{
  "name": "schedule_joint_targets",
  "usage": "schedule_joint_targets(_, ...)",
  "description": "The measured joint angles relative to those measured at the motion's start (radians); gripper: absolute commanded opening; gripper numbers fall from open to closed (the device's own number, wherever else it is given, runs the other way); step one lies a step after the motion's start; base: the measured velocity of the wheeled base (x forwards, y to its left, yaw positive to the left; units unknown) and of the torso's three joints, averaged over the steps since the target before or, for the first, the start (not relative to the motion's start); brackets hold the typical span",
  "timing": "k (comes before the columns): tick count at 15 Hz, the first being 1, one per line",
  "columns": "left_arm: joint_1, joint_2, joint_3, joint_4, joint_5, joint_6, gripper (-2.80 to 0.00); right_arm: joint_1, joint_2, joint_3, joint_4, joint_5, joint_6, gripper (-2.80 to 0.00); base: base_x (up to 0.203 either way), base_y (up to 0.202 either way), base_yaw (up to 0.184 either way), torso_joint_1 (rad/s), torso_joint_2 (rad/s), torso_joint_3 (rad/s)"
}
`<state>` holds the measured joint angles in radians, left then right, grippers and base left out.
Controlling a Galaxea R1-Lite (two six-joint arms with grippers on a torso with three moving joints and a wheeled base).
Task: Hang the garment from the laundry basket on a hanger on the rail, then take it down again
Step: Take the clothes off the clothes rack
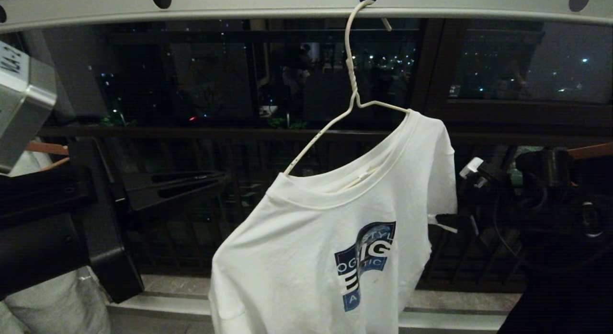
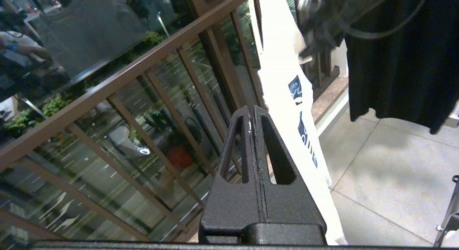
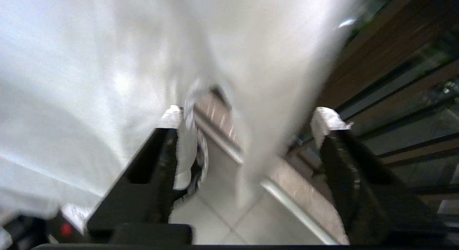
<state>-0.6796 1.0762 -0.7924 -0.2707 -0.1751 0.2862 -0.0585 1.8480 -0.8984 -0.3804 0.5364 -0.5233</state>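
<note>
T-shirt [image 1: 306, 257] white, blue logo, hangs lopsided on wire hanger [image 1: 352, 92], long axis down, fabric between spread right pincer [image 3: 247, 117] fingers; left pincer [image 2: 252, 112] closed, empty.

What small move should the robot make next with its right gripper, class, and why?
Probably draw the right gripper back, clear of the T-shirt. Its fingers stand apart with cloth hanging loose between them, and the shirt already hangs lopsided on the wire hanger hooked through the rail.
</note>
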Motion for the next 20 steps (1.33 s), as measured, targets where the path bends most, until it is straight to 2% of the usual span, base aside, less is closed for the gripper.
schedule_joint_targets(4,0.001,0.009,0.008,-0.002,0.0,-0.002,-2.8,0.019,-0.228,0.087,0.004,0.024,0.089,0.0,0.0,0.0,0.0,0.0,0.0,0.0)
schedule_joint_targets(5,0.001,0.011,0.009,-0.002,0.0,-0.001,-2.8,0.035,-0.296,0.13,0.005,0.031,0.101,-2.8,0.0,0.0,0.0,0.0,0.0,0.0)
schedule_joint_targets(9,0.001,-0.014,0.025,0.002,0.0,-0.005,-2.8,0.073,-0.583,0.298,0.018,0.068,0.181,-2.8,0.0,0.0,0.0,0.0,0.0,0.0)
schedule_joint_targets(11,0.002,-0.055,0.042,0.019,0.0,-0.014,-2.8,0.079,-0.719,0.341,0.074,0.086,0.224,-2.8,0.0,0.0,0.0,0.0,0.0,0.0)
schedule_joint_targets(13,0.005,-0.11,0.058,0.056,0.008,-0.029,-2.8,0.082,-0.85,0.362,0.149,0.094,0.291,-2.8,0.0,0.0,0.0,0.0,0.0,0.0)
schedule_joint_targets(15,0.028,-0.191,0.083,0.116,0.03,-0.056,-2.8,0.082,-0.974,0.371,0.222,0.098,0.395,-2.8,0.0,0.0,0.0,0.0,0.0,0.0)
schedule_joint_targets(17,0.097,-0.296,0.123,0.172,0.034,-0.075,-2.8,0.082,-1.09,0.374,0.292,0.097,0.509,-2.8,0.0,0.0,0.0,0.0,0.0,0.0)
schedule_joint_targets(20,0.301,-0.482,0.211,0.221,0.034,-0.086,-2.8,0.081,-1.257,0.368,0.418,0.096,0.606,-2.8,0.0,0.0,0.0,0.0,0.0,0.0)
